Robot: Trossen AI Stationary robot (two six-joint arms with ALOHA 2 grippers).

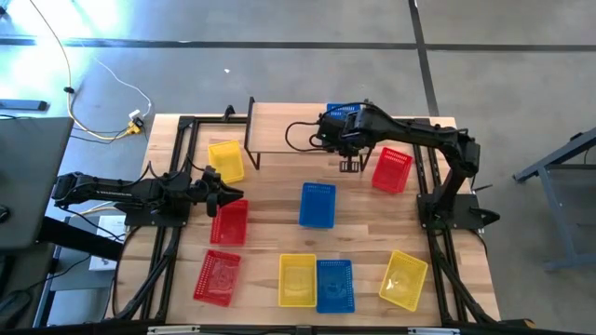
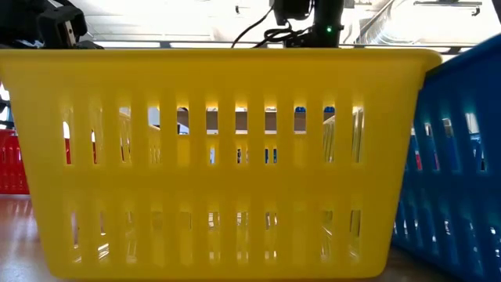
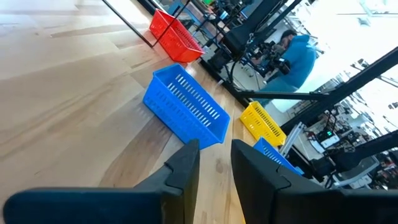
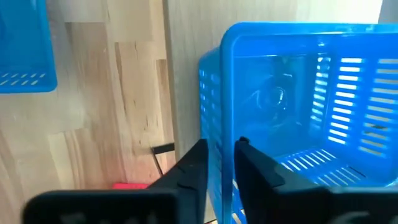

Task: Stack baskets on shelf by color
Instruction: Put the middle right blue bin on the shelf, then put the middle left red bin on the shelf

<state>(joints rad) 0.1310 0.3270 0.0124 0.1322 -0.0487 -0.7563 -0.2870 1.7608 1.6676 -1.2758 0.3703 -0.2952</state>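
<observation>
In the high view the shelf (image 1: pixel 284 130) stands at the table's far edge. My right gripper (image 1: pixel 349 140) reaches over the shelf's right end and is opening to let go of a blue basket (image 1: pixel 343 112), which the arm largely hides. My left gripper (image 1: pixel 228 194) hovers open with a narrow gap between a yellow basket (image 1: pixel 226 160) and a red basket (image 1: pixel 229 221), holding nothing. Loose on the tabletop lie a blue basket (image 1: pixel 318 205), a red basket (image 1: pixel 392 169), and a near row: red (image 1: pixel 217 276), yellow (image 1: pixel 297 279), blue (image 1: pixel 334 285), yellow (image 1: pixel 404 279). My right gripper's parted fingers straddle the blue basket's side wall (image 4: pixel 214 134) near its rim, one finger (image 4: pixel 252 165) inside the basket and one finger (image 4: pixel 193 168) outside. The basket sits upright over the shelf plank (image 4: pixel 186 74); whether its bottom rests on the plank I cannot tell.
The low view is filled by the near yellow basket (image 2: pixel 219 157), with a blue basket (image 2: pixel 462 172) beside it. The shelf's left and middle parts (image 1: pixel 270 130) are bare. In the left wrist view a person (image 3: pixel 292 53) sits beyond the table. Black frame rails (image 1: pixel 168 251) run along both table sides.
</observation>
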